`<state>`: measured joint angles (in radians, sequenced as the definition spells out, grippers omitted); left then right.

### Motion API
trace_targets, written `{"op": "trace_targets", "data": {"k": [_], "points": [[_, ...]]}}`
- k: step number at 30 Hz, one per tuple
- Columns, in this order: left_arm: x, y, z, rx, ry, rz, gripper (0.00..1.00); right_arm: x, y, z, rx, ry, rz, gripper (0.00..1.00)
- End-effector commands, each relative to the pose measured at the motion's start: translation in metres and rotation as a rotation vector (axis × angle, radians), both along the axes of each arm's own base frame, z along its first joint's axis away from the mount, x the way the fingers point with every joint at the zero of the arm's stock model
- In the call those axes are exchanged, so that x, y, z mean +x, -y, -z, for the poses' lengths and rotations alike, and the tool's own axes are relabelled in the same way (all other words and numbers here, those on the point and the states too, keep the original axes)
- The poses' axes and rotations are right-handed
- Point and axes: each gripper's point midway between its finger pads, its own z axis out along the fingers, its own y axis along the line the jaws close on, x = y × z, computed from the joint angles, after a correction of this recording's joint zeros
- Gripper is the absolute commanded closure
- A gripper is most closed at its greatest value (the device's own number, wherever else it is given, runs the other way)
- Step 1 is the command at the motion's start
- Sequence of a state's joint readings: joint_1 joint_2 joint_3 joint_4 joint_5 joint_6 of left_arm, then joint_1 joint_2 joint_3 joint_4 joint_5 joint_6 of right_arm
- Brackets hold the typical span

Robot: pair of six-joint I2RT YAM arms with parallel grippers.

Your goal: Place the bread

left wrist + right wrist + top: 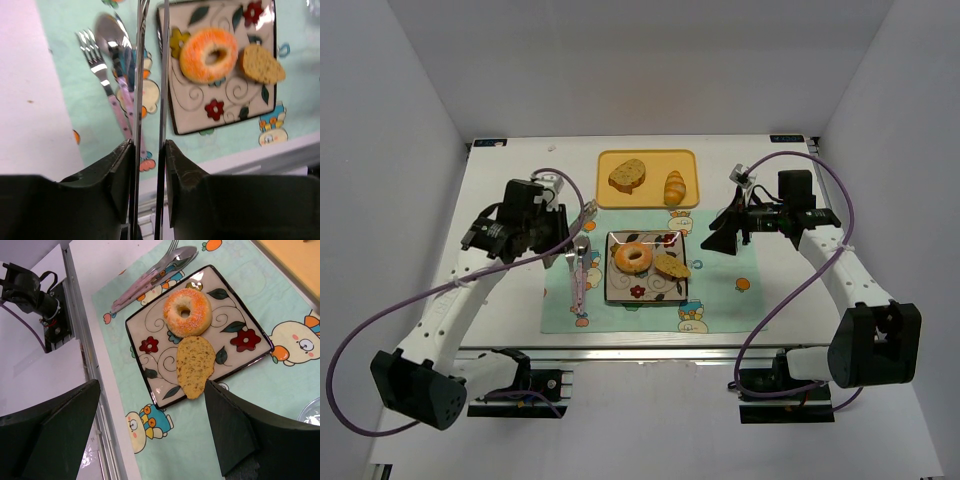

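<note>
Nearest the arm bases, a mint placemat point(190, 440) with cartoon prints lies on the white tabletop point(520, 325). On its left part, a fork point(92, 55) and spoon point(112, 37) lie side by side, pink handles toward the near edge.

Just right of them sits a square floral plate point(160, 372). It holds a sugared donut point(187, 312) and a toasted bread slice point(195, 365), the two touching, with the slice on the right-hand side as the top camera sees it.

Left gripper point(149, 144): clenched on metal tongs point(139, 75), blades nearly together. It hangs above the cutlery, beside the plate's left edge. The tong tips are not visible in the wrist view.

Right gripper point(151, 385): released, spread wide, holding nothing, raised off to the plate's right.

Farthest back, beyond the placemat, is a yellow tray point(647, 160). It carries a second bread slice point(627, 176) on the left and a croissant point(674, 187) on the right, apart from each other.
</note>
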<state>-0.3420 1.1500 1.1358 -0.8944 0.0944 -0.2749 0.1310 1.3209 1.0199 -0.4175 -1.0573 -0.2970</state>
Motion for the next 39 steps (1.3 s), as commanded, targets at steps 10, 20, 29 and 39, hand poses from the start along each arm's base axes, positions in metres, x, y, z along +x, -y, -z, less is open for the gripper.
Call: {"op": "trace_targets", "data": {"k": [10,20,29,39], "points": [[0.034,-0.098,0.009,0.204,0.106,-0.283,0.75,0.0,0.001,-0.016,0.012,0.067,-0.015,0.11],[0.08,-0.187,0.074,0.314,0.209,-0.379,0.69,0.0,0.001,-0.02,-0.001,0.077,-0.033,0.11],[0.078,-0.19,0.147,0.312,0.064,-0.353,0.2,0.0,0.002,-0.021,-0.005,0.082,-0.029,0.11],[0.066,-0.208,0.14,0.349,0.052,-0.514,0.03,0.006,0.005,-0.012,-0.038,0.071,0.003,0.11]]}}
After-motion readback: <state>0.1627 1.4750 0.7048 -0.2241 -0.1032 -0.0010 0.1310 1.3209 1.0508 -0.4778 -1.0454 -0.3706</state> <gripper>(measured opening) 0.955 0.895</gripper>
